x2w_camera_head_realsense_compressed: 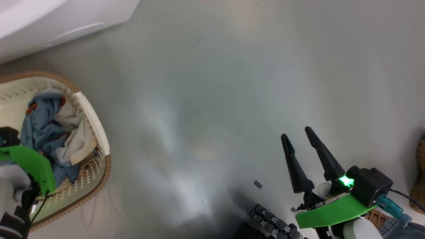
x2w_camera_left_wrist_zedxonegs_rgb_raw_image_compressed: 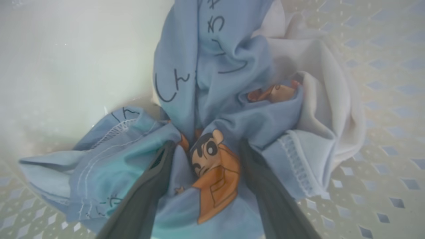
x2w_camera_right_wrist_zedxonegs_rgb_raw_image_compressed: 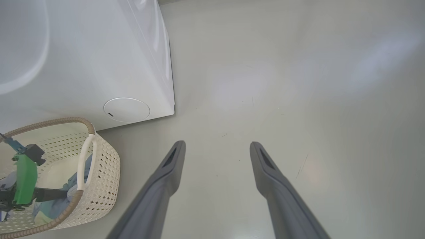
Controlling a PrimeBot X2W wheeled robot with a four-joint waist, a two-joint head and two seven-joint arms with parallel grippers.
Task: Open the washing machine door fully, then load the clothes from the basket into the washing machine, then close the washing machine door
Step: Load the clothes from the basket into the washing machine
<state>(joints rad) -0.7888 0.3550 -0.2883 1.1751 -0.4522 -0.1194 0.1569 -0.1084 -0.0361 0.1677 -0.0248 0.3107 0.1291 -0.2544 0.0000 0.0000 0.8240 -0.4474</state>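
Observation:
The cream basket (x2w_camera_head_realsense_compressed: 99, 126) with its brown rim stands on the floor at the left, just in front of the white washing machine (x2w_camera_right_wrist_zedxonegs_rgb_raw_image_compressed: 83, 49). In it lie the clothes (x2w_camera_left_wrist_zedxonegs_rgb_raw_image_compressed: 212, 99): light blue fabric with an orange cartoon print and a white piece. My left gripper (x2w_camera_left_wrist_zedxonegs_rgb_raw_image_compressed: 206, 143) is down inside the basket, open, its fingers (x2w_camera_left_wrist_zedxonegs_rgb_raw_image_compressed: 156, 179) pushed into the blue fabric on either side of a printed fold. My right gripper (x2w_camera_head_realsense_compressed: 298, 132) hangs open over bare floor at the lower right, holding nothing. The washing machine door is partly in view.
A round service cover (x2w_camera_right_wrist_zedxonegs_rgb_raw_image_compressed: 126, 109) sits low on the machine's front near its corner. A brown shoe (x2w_camera_head_realsense_compressed: 419, 176) and a denim hem (x2w_camera_head_realsense_compressed: 398, 229) show at the right edge. My dark base (x2w_camera_head_realsense_compressed: 272, 222) is at the bottom. Grey floor stretches between basket and right gripper.

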